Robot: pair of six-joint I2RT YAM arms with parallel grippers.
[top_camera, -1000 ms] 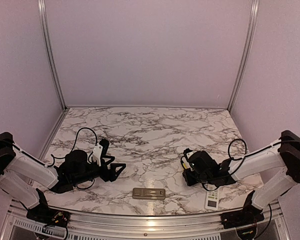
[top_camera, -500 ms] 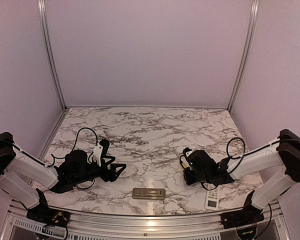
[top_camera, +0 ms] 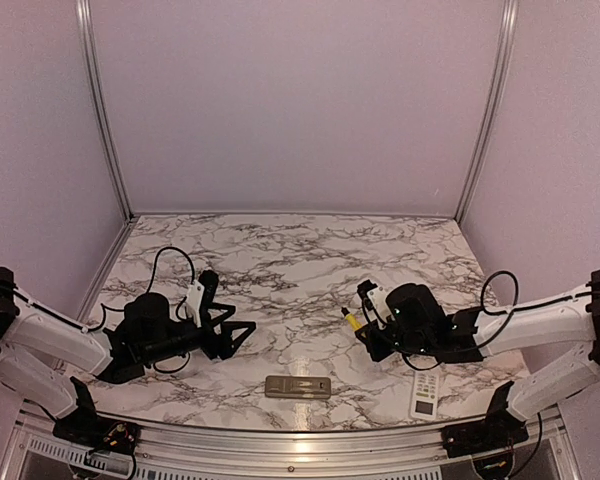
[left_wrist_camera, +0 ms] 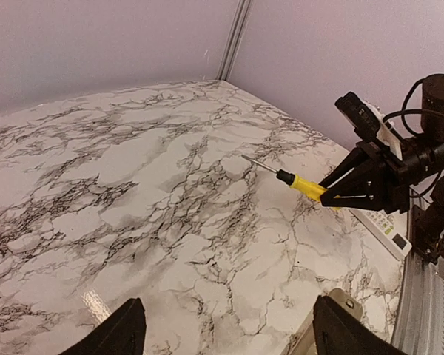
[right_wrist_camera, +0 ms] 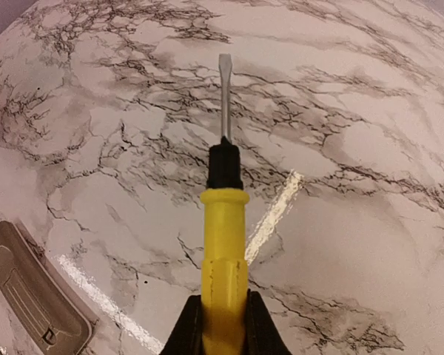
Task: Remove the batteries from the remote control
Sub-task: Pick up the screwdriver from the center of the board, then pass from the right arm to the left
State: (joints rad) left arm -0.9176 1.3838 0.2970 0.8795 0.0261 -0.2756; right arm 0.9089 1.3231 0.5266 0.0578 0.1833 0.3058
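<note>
Left end effector (top_camera: 237,338): jaws spread wide, holding nothing, low over left side of tabletop (top_camera: 280,250). Grey remote (top_camera: 297,387) flat at mid near edge. Right end effector (right_wrist_camera: 222,331) clamped on yellow screwdriver (right_wrist_camera: 223,244) handle, blade off the surface, right of centre. White remote (top_camera: 424,396) at near-right corner. Batteries can't be made out.

Screwdriver (left_wrist_camera: 300,183) in R arm's jaws
</note>
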